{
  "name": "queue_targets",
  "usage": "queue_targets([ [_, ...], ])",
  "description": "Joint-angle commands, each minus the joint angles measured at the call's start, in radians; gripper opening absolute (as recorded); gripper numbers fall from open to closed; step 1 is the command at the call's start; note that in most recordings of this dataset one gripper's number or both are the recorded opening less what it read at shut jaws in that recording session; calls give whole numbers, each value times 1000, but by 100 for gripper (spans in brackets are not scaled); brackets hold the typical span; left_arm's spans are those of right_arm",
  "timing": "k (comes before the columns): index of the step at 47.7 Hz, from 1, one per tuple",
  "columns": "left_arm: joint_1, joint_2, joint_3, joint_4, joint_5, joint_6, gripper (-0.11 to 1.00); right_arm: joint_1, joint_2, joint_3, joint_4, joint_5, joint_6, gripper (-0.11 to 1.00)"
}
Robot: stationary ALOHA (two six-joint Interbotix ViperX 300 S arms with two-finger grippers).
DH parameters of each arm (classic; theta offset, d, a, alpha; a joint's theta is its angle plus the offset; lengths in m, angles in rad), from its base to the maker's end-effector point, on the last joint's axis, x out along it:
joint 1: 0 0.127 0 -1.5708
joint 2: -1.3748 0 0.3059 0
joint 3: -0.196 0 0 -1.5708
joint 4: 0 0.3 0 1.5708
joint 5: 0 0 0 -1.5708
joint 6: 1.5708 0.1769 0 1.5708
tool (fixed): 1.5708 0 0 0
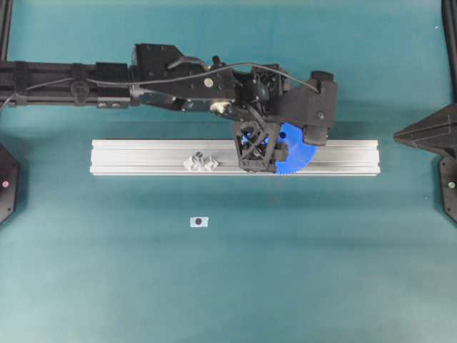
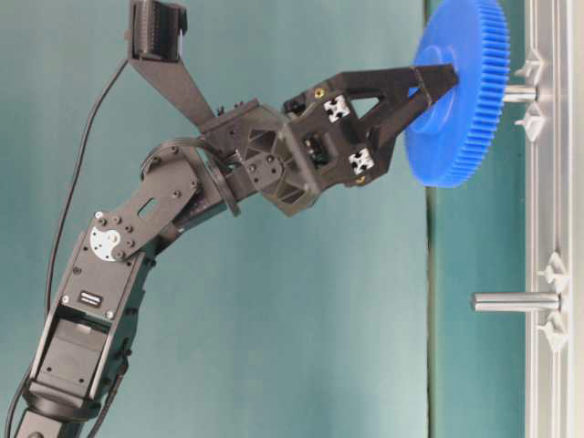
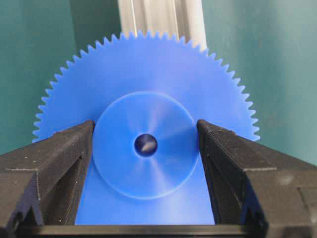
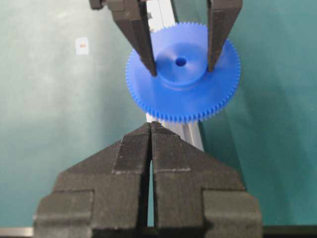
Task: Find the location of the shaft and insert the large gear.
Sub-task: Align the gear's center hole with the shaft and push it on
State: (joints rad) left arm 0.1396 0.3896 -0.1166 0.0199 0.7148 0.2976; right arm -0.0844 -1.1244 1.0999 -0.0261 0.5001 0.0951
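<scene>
L gripper [image 3: 145,131] pinching large gear [image 3: 148,89] by hub, bore kept clear; a shaft [image 2: 520,92] just ahead, approx. aligned w/ it for insertion. R gripper [image 4: 151,130] pressed together, idle.

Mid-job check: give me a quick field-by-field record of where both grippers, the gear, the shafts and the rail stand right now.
left gripper: shut on the large gear's hub
large gear: held over the aluminium rail, centre hole lined up on a shaft
gear seated: not yet; part of the shaft shows between gear and rail
second shaft: bare, further along the rail
right gripper: shut, empty, parked off the rail's end
white tag: on the mat, apart from rail
</scene>
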Motion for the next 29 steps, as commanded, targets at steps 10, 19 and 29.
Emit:
queue_targets([
  [10, 38, -40, -29, 3, 12, -3, 70, -3, 6, -11, 2, -11, 9, 0],
  [19, 37, -37, -38, 3, 12, -5, 70, -3, 6, -9, 2, -12, 9, 0],
  [29, 35, -35, -40, 3, 11, -6, 70, -3, 6, -3, 2, -12, 32, 0],
])
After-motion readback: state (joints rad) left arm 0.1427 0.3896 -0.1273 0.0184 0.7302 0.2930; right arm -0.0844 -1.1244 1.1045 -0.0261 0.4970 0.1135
